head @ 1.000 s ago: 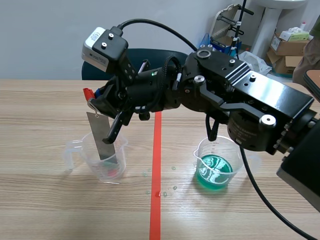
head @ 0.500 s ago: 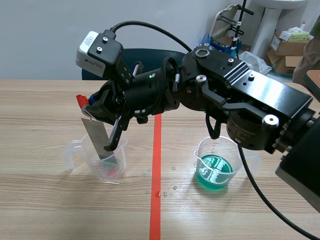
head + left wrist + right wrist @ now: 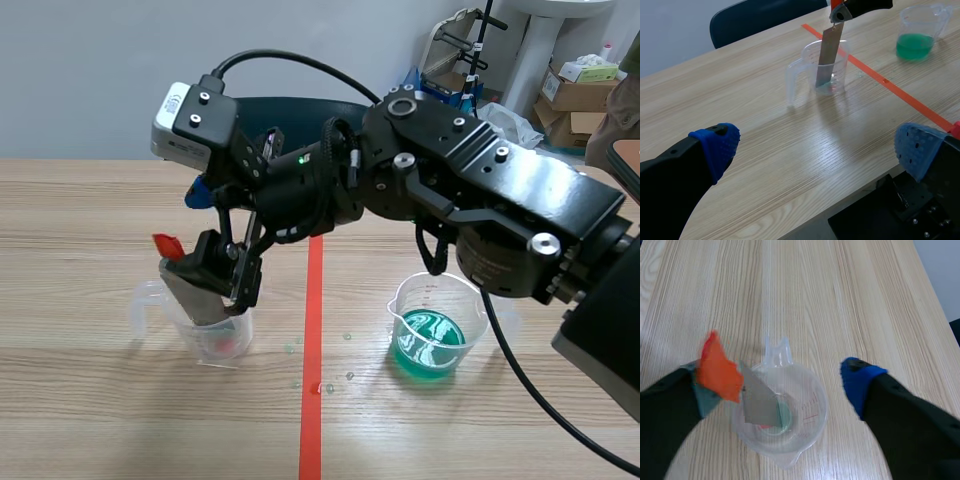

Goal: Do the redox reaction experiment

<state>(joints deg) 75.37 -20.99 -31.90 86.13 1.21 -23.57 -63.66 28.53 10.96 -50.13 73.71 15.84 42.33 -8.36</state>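
While the right gripper (image 3: 780, 382) hangs spread wide, gripping nothing, over the clear measuring cup (image 3: 812, 410), the orange-tipped metal strip (image 3: 760, 402) leans inside it against one pad. The right arm (image 3: 480, 190) hides the far middle of the table (image 3: 80, 400); the green-liquid cup (image 3: 432, 340) stands across the tape line (image 3: 312, 400). The left gripper (image 3: 817, 145) gapes empty.

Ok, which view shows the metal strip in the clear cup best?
Left wrist view: the metal strip shows full length, leaning in the measuring cup. In the scene view the right end effector covers part of it; the right wrist view looks down on it, foreshortened.
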